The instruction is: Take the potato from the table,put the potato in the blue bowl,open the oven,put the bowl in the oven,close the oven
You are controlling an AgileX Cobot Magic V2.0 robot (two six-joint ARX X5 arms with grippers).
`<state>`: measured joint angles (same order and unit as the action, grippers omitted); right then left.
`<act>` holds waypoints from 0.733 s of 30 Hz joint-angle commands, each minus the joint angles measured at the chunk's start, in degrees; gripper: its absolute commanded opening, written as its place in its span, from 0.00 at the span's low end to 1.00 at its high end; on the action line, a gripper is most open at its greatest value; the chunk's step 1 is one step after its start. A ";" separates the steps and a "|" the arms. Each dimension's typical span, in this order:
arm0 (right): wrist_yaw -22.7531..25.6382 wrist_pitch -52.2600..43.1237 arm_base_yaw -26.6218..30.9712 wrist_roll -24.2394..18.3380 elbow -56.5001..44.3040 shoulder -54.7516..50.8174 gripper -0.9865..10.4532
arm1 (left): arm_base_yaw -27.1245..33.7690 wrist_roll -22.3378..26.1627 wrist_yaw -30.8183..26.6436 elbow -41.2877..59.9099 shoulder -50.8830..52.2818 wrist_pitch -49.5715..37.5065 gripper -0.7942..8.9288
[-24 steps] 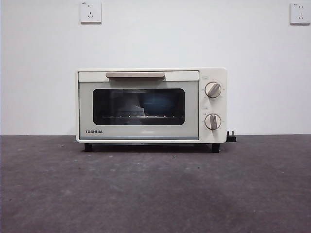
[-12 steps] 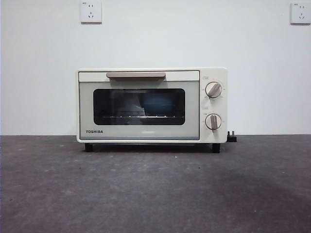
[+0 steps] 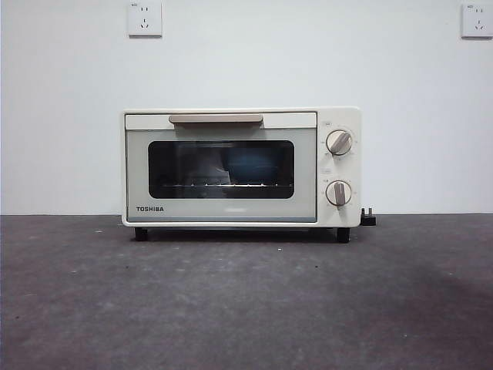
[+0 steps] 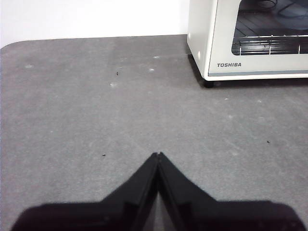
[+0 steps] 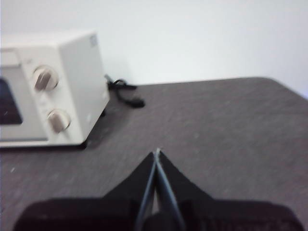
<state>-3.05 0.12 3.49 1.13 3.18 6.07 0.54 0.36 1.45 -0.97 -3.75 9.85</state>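
The cream-white oven (image 3: 223, 210) stands at the back of the table (image 3: 246, 308) with its door shut and its beige handle (image 3: 216, 119) up. Behind the dark glass the blue bowl (image 3: 256, 164) shows dimly on the wire rack. The potato is hidden. My left gripper (image 4: 158, 155) is shut and empty above bare table, off the oven's (image 4: 226, 48) front left corner. Over the table on the oven's (image 5: 77, 82) knob side, my right gripper (image 5: 157, 151) is also shut and empty. Neither arm shows in the front view.
A black plug and cable (image 5: 125, 94) lie on the table by the oven's right side, next to the wall. Two wall sockets (image 3: 144, 18) sit high on the white wall. The table's far left edge is rounded (image 4: 14, 45).
The oven has shifted a hair to the right in the front view. Its door stays shut throughout.
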 commanded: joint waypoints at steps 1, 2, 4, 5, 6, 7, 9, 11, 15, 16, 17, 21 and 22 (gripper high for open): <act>-0.72 0.85 0.00 0.33 -2.38 -2.03 0.09 | 0.02 -0.37 0.04 0.52 -0.02 -0.33 0.08; -0.55 2.40 0.00 0.11 -2.38 -2.75 0.09 | 0.02 -0.37 0.04 0.52 -0.02 -0.33 0.08; 0.15 4.20 0.00 0.02 -2.38 -3.58 0.09 | 0.02 -0.37 0.04 0.52 -0.02 -0.33 0.08; 0.52 4.83 0.00 -0.09 -2.38 -3.96 0.09 | 0.02 -0.37 0.04 0.52 -0.02 -0.31 0.08; 0.52 5.64 0.00 -0.20 -2.38 -4.48 0.09 | 0.02 -0.37 0.04 0.52 -0.02 -0.33 0.08; 0.52 6.75 0.00 -0.33 -2.38 -5.20 0.09 | 0.02 -0.37 0.04 0.52 -0.02 -0.33 0.08; 0.52 8.72 0.00 -0.31 -2.38 -5.64 0.09 | 0.02 -0.37 0.04 0.52 -0.02 -0.33 0.08; 0.50 10.62 -0.02 -0.31 -2.38 -5.64 0.09 | 0.02 -0.37 0.04 0.52 -0.02 -0.33 0.08; 1.20 10.60 -0.02 -0.31 -2.38 -5.64 0.09 | 0.02 -0.37 0.07 0.52 -0.04 -0.33 0.08; 1.40 10.60 -0.02 -0.31 -2.38 -5.64 0.09 | 0.02 -0.37 0.04 0.52 -0.04 -0.31 0.08; 1.60 10.60 -0.02 -0.33 -2.38 -5.64 0.09 | 0.02 -0.37 0.04 0.52 -0.04 -0.35 0.08; 1.57 10.47 -0.02 -0.26 -2.38 -5.64 0.09 | 0.02 -0.37 0.04 0.52 -0.15 -0.31 0.08; 1.62 10.47 -0.02 -0.26 -2.38 -5.64 0.09 | 0.02 -0.37 0.04 0.52 -0.15 -0.31 0.08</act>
<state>-1.50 10.61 3.46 0.99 1.23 0.58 0.54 0.36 1.45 -0.97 -3.79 9.85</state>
